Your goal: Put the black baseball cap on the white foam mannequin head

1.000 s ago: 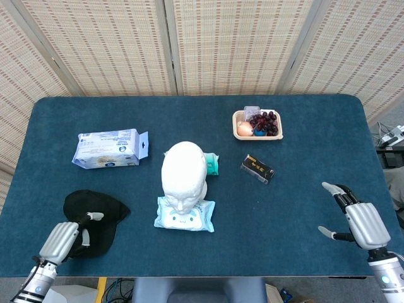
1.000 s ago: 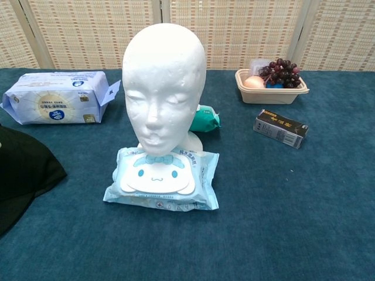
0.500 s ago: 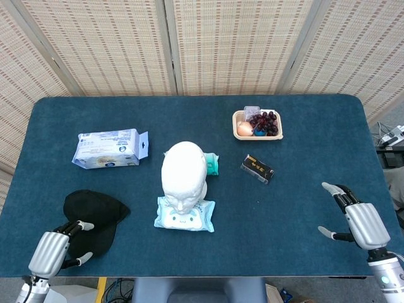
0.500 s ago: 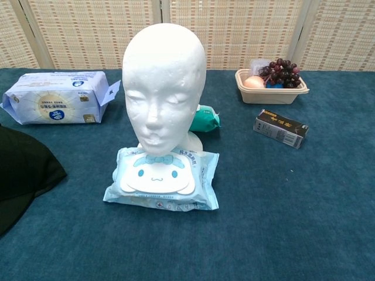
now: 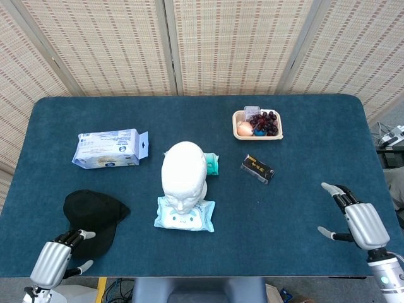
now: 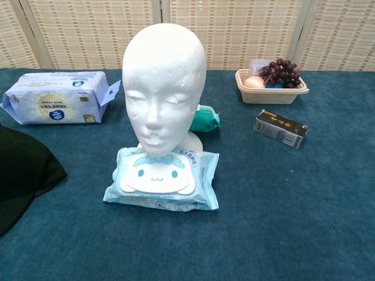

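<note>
Head view | left hand (image 5: 53,260) at the table's (image 5: 303,214) near edge, fingers spread, empty; black baseball cap (image 5: 93,213) just beyond fingertips | right hand (image 5: 360,221) splayed, empty; mannequin head (image 5: 183,173) central, bare

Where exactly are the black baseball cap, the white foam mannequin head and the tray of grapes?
black baseball cap (image 5: 95,211), head view, on its crown.
white foam mannequin head (image 6: 161,88), chest view, on its face.
beige tray of dark grapes (image 6: 270,96), chest view, on its front wall.

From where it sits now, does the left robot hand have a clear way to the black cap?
Probably yes. The left robot hand sits open at the table's near edge beside the black cap, with nothing lying between them.
</note>
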